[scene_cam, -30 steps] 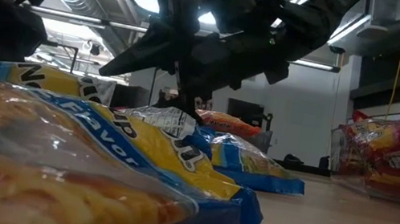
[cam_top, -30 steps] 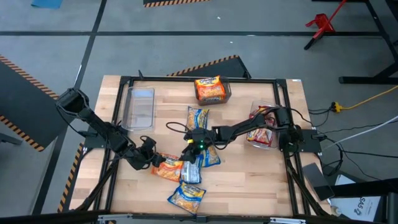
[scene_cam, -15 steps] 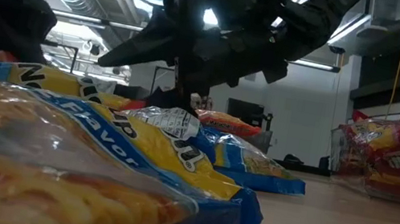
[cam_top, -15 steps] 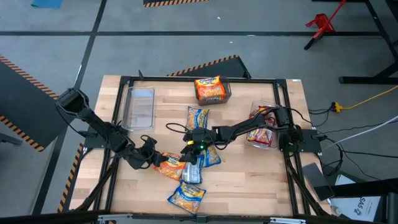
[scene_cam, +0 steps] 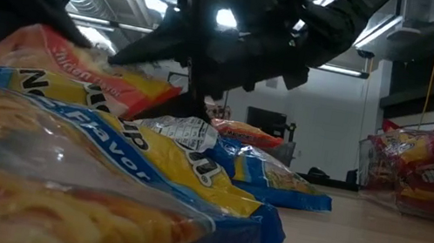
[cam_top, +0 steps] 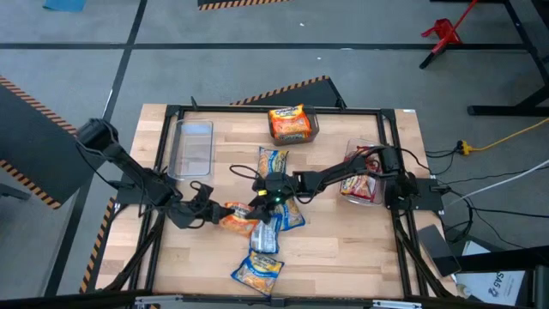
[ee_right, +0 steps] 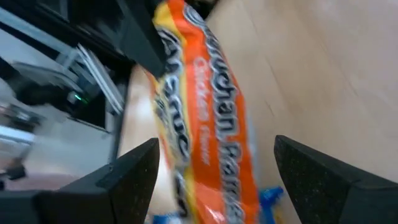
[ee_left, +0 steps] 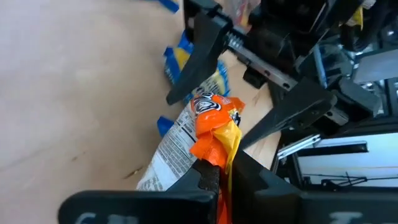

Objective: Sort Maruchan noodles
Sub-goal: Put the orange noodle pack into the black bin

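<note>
- Left hand (cam_top: 214,212), lower left of centre in the high view: fingers pinched tight on the edge of an orange packet (cam_top: 238,215). Left wrist view confirms it, with the crumpled orange end (ee_left: 214,134) squeezed between the two fingers.
- Low view: orange packet (scene_cam: 75,71) sits tilted at upper left, above the blue-and-yellow packets, under the dark left arm.
- Right hand (cam_top: 268,199), centre of the high view: fingers spread wide, holding nothing, poised over the middle cluster. Right wrist view shows the orange packet (ee_right: 211,130) between and beyond its two parted fingers.
- Blue-and-yellow packets: one (cam_top: 273,161) just above the right hand, a cluster (cam_top: 287,216) below and right of it, one (cam_top: 257,272) alone near the bottom edge of the desk (cam_top: 343,249).
- Clear bin at top centre (cam_top: 293,124) holds orange packets.
- Clear bin at right (cam_top: 360,176) holds red packets.
- Clear bin at upper left (cam_top: 192,148) has no packets visible in it.
</note>
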Controlling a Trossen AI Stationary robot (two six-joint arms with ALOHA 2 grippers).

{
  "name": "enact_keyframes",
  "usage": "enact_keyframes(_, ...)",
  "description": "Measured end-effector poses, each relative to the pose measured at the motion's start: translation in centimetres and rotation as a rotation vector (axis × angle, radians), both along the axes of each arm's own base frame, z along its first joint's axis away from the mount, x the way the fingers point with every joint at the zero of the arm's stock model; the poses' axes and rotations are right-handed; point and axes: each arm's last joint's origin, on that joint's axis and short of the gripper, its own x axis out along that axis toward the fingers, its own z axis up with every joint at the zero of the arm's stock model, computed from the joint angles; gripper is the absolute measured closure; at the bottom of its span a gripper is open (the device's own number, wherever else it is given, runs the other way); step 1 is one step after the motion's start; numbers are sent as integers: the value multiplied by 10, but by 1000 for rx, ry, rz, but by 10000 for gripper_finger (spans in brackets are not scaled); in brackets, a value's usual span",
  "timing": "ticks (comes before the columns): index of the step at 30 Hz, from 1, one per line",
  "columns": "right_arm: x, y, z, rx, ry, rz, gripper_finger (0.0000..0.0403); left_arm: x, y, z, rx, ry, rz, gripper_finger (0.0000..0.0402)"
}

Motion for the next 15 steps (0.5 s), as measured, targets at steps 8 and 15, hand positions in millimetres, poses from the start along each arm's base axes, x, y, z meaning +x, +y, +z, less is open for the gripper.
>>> enact_keyframes(8,5,-21,23,60,-154,-32,100,-4,11,20,57,-88,74,398)
enact_keyframes(15,2,-48,57,55,-291,-77,100,-6,25,36,123,-155,176,398)
